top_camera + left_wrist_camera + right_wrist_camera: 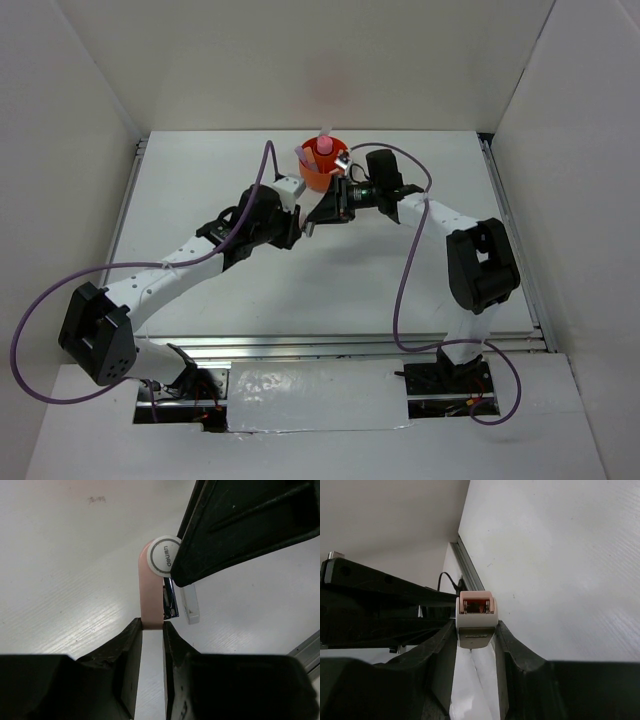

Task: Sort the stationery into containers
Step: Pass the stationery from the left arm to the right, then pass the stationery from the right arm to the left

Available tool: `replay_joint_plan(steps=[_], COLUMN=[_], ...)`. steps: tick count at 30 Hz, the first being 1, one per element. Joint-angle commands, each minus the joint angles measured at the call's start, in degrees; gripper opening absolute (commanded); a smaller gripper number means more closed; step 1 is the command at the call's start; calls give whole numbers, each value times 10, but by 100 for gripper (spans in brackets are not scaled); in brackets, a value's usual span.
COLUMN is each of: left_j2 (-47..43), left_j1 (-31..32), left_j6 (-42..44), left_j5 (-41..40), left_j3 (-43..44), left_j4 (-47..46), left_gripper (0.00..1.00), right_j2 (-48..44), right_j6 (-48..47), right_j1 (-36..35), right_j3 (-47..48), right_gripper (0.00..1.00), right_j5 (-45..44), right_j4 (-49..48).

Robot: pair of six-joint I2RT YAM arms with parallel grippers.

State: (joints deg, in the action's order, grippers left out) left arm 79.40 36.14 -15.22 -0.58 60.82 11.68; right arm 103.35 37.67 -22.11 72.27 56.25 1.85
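Observation:
A small pink-and-white stationery item [151, 587] with a round white disc and a metal part, like a mini stapler, is held above the table. My left gripper [152, 626] pinches its pink end. My right gripper [476, 630] is shut on its white and pink body [476, 611], and one of its dark fingers [240, 525] covers part of the item in the left wrist view. In the top view the two grippers, left [298, 232] and right [316, 222], meet just in front of the orange tub [318, 180], which holds a pink tube [323, 143] and pens [303, 155].
White walls enclose the white table [400, 290] on three sides. A metal rail [470, 570] runs along the table edge. Purple cables [405, 290] loop from both arms. The left arm's dark body [380, 605] fills the left of the right wrist view.

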Motion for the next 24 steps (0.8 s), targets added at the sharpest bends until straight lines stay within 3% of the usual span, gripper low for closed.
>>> replay_joint_plan(steps=[1,3,4,6,7,8,10,13,16,17,18,19,20,21,22,23,24], left_j2=[-17,-20,-21,-28,-33,-39,-54,-57,-57,-56,-55,-53,-51,-53,-54,-59,-61], left_j1=[3,-3,-18,-63,-87,-110,-182,-227,-255,-258,-255,-251,-243,-228,-217,-208,-188], left_j6=[-7,-4,-9,17,25,33,11,-67,-165,-200,-268,-300,-327,-355,-357,-352,-329], left_j5=[14,16,19,81,137,271,403,467,536,553,579,588,591,582,573,563,542], left_j3=[12,25,30,48,51,47,27,20,-10,-23,-35,-60,-68,-76,-83,-85,-82], left_j4=[-37,-22,-15,3,2,-5,-62,-110,-205,-240,-277,-316,-377,-389,-393,-385,-371], left_gripper=[32,49,67,79,80,81,80,76,69,67,65,64,63,63,62,62,61], right_j2=[-7,-18,-23,-37,-41,-45,-51,-62,-75,-81,-80,-78,-66,-55,-55,-27,-23], right_j6=[-8,-22,-28,-53,-65,-74,-86,-84,-21,15,107,162,276,277,277,465,484], right_j1=[-4,0,6,14,25,29,45,58,61,62,60,59,54,54,49,45,40], right_j3=[6,-5,-12,-25,-28,-36,-45,-67,-96,-121,-135,-148,-164,-167,-168,-162,-157], right_gripper=[16,10,8,4,3,3,0,0,0,0,0,0,0,0,0,0,0], right_j5=[20,32,36,50,62,75,113,156,207,218,226,235,236,236,235,229,228], right_j4=[-42,-45,-47,-46,-45,-47,-62,-107,-220,-275,-410,-486,-638,-716,-783,-841,-892])
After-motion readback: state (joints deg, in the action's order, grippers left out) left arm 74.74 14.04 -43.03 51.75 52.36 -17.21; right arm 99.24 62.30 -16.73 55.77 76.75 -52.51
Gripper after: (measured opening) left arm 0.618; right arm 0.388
